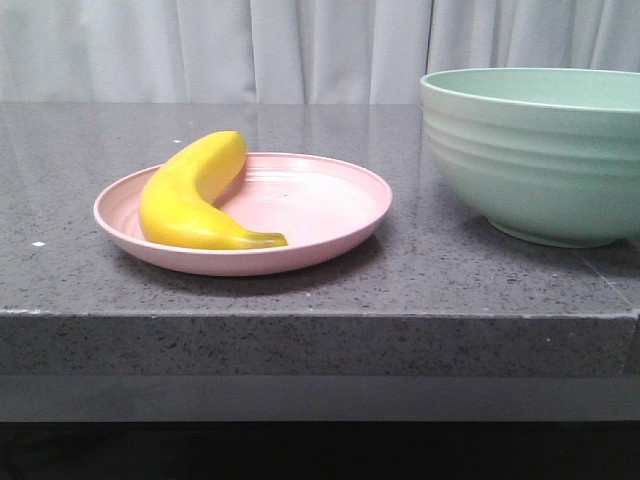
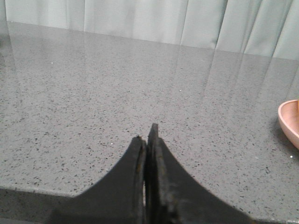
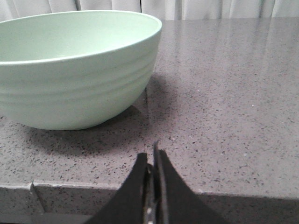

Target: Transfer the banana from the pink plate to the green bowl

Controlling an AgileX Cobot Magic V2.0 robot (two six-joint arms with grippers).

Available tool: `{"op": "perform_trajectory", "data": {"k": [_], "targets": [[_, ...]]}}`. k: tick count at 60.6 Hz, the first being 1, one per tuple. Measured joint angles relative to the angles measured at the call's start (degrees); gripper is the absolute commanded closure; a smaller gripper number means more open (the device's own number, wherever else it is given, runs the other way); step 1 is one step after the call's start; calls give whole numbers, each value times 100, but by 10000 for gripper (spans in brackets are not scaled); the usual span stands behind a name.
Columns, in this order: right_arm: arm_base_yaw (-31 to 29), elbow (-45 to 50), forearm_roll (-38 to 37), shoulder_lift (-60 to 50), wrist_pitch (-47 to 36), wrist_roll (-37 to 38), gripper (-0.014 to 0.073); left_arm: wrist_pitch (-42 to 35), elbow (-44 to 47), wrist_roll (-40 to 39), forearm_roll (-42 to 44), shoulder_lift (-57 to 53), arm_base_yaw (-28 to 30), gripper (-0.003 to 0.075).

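The yellow banana (image 1: pixel 190 195) lies on the left part of the pink plate (image 1: pixel 330 205), its stem tip toward the front. The green bowl (image 1: pixel 540 150) stands to the plate's right, empty as far as I can see; it also fills the upper left of the right wrist view (image 3: pixel 74 70). Neither gripper shows in the front view. My left gripper (image 2: pixel 148 133) is shut and empty, low over bare counter, with the plate's rim (image 2: pixel 288 121) off to its side. My right gripper (image 3: pixel 151 151) is shut and empty at the counter's front edge, short of the bowl.
The things stand on a grey speckled stone counter (image 1: pixel 420 280) with a front edge close to the plate. A pale curtain (image 1: pixel 300 50) hangs behind the counter.
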Motion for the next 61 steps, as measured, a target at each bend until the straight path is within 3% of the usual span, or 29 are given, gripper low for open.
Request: {"op": "perform_trajectory", "data": {"k": [25,40,49,61], "targets": [[0,0,0,0,0,0,653,-11,0,0,0,0,0,741],[0,0,0,0,-389,0,653,-607,-82,0,0,0,0,741],[0,-206,0,0,-370,0,653,-361,-724,0,27,57,0,741],[0,-1493,0,256,352,0,653,407,-1976,0,278,1002,0,741]]}}
